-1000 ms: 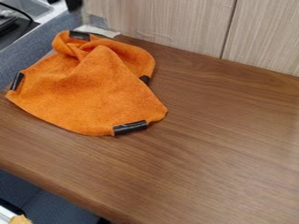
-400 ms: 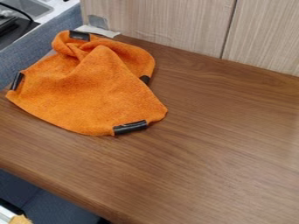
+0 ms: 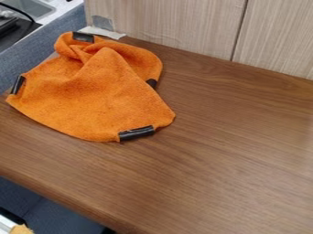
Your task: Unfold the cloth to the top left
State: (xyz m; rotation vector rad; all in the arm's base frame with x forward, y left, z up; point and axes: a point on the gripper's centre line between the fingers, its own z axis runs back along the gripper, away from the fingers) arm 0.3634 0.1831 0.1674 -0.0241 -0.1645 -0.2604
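My gripper is set wide open, but I cannot tell whether it has hold of anything. The orange cloth (image 3: 98, 100) lies on the wood table (image 3: 226, 160), toward the upper left of the camera view. Its upper part is bunched into raised folds, and its lower part spreads out more smoothly. I see 4 black strips (image 3: 136, 133) on it: 1 at the top, 1 at the left corner, 1 along the lower right edge and 1 partly covered at the right side. The wall (image 3: 177, 23) runs behind the table, and a blue-grey divider (image 3: 43, 43) stands beside the cloth at upper left.
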